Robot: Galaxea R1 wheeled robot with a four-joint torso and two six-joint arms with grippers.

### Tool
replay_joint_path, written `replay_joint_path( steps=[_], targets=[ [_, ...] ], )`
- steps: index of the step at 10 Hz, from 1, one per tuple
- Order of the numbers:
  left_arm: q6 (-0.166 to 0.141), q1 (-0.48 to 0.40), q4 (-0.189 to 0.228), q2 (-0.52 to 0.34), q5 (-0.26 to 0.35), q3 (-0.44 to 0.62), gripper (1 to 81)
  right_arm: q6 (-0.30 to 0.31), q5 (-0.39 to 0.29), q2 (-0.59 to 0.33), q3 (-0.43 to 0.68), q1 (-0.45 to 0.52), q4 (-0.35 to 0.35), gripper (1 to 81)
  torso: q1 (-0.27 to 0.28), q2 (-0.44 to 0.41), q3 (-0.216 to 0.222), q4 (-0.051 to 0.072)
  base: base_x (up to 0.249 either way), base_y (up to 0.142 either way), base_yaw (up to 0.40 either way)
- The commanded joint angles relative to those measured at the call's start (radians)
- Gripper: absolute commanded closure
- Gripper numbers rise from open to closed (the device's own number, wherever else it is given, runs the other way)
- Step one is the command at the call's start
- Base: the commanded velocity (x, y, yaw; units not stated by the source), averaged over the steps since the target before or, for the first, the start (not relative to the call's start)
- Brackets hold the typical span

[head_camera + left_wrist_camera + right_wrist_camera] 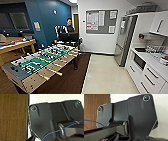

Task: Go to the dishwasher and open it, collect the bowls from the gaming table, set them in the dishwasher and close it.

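Note:
The gaming table, with yellow sides and a pale top, stands at the far left of the head view, partly cut off by the picture's edge. Flat, colourful things lie on its top. The bowls are out of view, and so is the dishwasher. Along the right runs a white kitchen counter with drawer fronts and a dark built-in appliance.
A green table-football table stands close at the front left on brown carpet. A pale floor strip leads ahead past the tall steel fridge. A person stands behind monitors at the back. Both wrist views look down on carpet and pale floor.

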Motion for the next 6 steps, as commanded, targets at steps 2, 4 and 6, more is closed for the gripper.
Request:
replay_joint_path(
  steps=[2,4,6],
  targets=[
    [0.003,-0.048,0.005,-0.013,0.053,-0.006,1.0,0.001,-0.049,-0.001,-0.002,0.046,-0.001,1.0,0.0,0.0,0.0,0.0,0.0,0.0,0.342],
    [0.003,-0.048,0.005,-0.013,0.053,-0.006,1.0,0.001,-0.049,-0.001,-0.004,0.046,-0.001,1.0,0.0,0.0,0.0,0.0,0.0,0.0,0.342],
    [0.004,-0.048,0.005,-0.013,0.053,-0.006,1.0,0.001,-0.049,-0.001,-0.005,0.046,-0.001,1.0,0.0,0.0,0.0,0.0,0.0,0.0,0.342]
  ],
)
